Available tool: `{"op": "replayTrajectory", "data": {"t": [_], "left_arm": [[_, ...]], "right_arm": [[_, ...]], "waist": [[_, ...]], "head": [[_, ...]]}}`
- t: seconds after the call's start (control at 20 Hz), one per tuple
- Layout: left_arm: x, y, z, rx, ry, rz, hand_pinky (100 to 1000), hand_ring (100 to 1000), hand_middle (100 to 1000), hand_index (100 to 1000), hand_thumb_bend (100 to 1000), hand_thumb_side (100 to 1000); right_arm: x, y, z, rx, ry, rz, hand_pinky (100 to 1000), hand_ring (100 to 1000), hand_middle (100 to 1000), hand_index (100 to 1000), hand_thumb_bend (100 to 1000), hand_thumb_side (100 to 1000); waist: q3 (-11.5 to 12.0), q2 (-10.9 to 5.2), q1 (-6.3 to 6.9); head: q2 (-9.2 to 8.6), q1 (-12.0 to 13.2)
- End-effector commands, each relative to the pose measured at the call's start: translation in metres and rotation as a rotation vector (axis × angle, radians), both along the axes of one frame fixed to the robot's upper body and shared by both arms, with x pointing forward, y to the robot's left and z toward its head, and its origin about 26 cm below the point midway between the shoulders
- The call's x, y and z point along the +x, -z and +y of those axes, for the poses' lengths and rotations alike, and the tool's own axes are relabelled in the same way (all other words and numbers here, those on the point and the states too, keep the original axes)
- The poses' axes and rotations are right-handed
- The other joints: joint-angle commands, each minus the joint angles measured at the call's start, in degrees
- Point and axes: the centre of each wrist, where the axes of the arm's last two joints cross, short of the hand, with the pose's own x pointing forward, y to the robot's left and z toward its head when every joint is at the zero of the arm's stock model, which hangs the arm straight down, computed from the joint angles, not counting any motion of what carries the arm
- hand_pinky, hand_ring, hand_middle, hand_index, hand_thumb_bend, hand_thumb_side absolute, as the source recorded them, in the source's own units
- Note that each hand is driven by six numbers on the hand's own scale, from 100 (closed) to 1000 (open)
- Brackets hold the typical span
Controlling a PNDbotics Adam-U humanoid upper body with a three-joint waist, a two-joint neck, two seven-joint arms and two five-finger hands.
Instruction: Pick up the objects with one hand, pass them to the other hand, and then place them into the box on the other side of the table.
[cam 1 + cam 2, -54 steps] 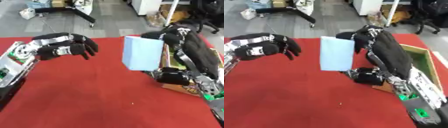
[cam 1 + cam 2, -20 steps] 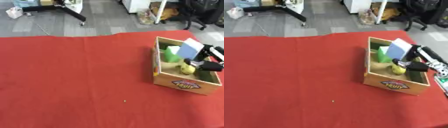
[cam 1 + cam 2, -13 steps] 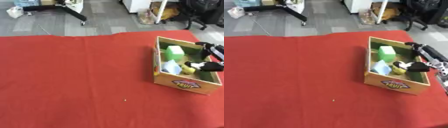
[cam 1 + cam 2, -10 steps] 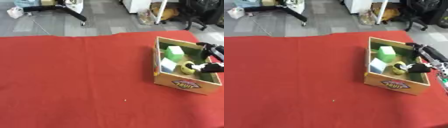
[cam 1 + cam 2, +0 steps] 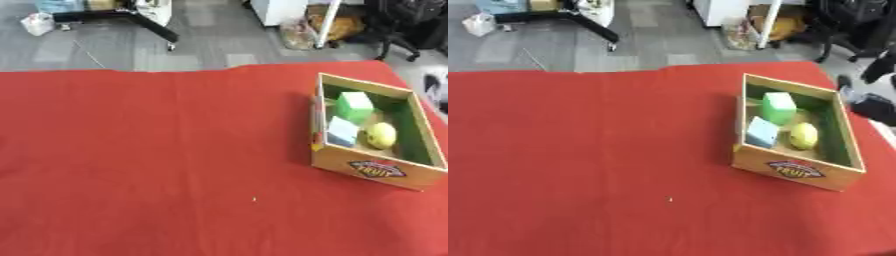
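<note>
Toward three o'clock on my red-covered desk [image 5: 157, 150] sits the wooden box [image 5: 376, 170], a shallow crate with a green inner lining and a fruit label on its near wall, turned slightly askew to the desk edge. I can see three things lying inside it: a green block [image 5: 355, 106] at the box's twelve o'clock end, a pale blue box [image 5: 761, 131] against the wall on the nine o'clock side, just below the green block, and a yellow round fruit [image 5: 381, 135] at about the box's centre, just beside the blue one toward three o'clock. The green block and the blue box look close enough to touch, though I cannot tell for certain. Only part of my right hand shows, at the right edge of the view beyond the box, and my left hand does not show, so I cannot say how the fingers of the left or the right are set. On the cloth at about six o'clock from the middle of the desk I see a tiny white speck [image 5: 255, 199], well apart from the box. Beyond the desk's far edge, at twelve o'clock, lies grey floor [image 5: 105, 50] with the black legs of some stand [image 5: 131, 20] at eleven o'clock and a dark office chair [image 5: 411, 20] at one o'clock.
</note>
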Motion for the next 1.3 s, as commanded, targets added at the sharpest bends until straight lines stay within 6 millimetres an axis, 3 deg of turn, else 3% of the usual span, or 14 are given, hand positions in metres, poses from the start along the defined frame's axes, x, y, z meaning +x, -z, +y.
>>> {"op": "replayTrajectory", "data": {"t": [0.05,0.15,0.35,0.4,0.45,0.75,0.9,1.1,1.3], "left_arm": [[-0.010,-0.045,-0.006,0.013,-0.067,-0.324,766,788,770,839,467,570],[-0.012,-0.067,-0.016,0.030,-0.051,-0.512,782,794,783,853,489,563],[-0.018,-0.099,-0.037,0.073,0.000,-0.803,810,807,804,869,475,582],[-0.019,-0.106,-0.042,0.067,0.013,-0.870,814,808,809,872,479,587],[-0.021,-0.113,-0.047,0.056,0.025,-0.938,817,809,810,873,487,597],[-0.034,-0.146,-0.077,0.006,0.032,-1.302,829,795,808,857,497,740],[-0.042,-0.159,-0.090,0.062,0.041,-1.438,846,788,789,835,538,807],[-0.051,-0.171,-0.111,0.205,0.055,-1.584,862,778,780,827,517,838],[-0.056,-0.175,-0.133,0.409,0.051,-1.638,881,767,774,836,422,844]], "right_arm": [[-0.031,-0.065,0.034,0.002,-0.097,-0.416,761,662,623,817,150,462],[-0.045,-0.087,0.048,-0.021,-0.150,-0.565,770,724,716,842,128,476],[-0.061,-0.134,0.050,-0.102,-0.299,-0.766,785,815,851,900,100,493],[-0.066,-0.147,0.051,-0.128,-0.337,-0.812,790,843,888,918,100,563],[-0.070,-0.159,0.052,-0.157,-0.374,-0.859,793,859,906,927,100,489],[-0.097,-0.217,0.064,-0.280,-0.571,-1.078,805,941,998,974,100,507],[-0.101,-0.225,0.068,-0.307,-0.621,-1.109,805,944,1000,978,100,507],[-0.101,-0.226,0.069,-0.354,-0.633,-1.103,804,944,1000,979,100,500],[-0.099,-0.224,0.070,-0.388,-0.635,-1.085,803,942,1000,977,100,506]], "waist": [[-0.4,-2.07,0.14],[-0.7,-2.72,0.33],[-1.6,-3.92,0.60],[-1.8,-4.21,0.67],[-1.9,-4.50,0.73],[-2.5,-6.04,1.08],[-2.7,-6.62,1.13],[-2.7,-7.13,1.47],[-2.3,-7.57,1.95]], "head": [[0.95,1.0],[1.77,1.3],[3.51,2.0],[3.93,2.1],[4.31,2.2],[6.72,2.2],[7.46,1.8],[7.56,1.6],[7.56,1.9]]}}
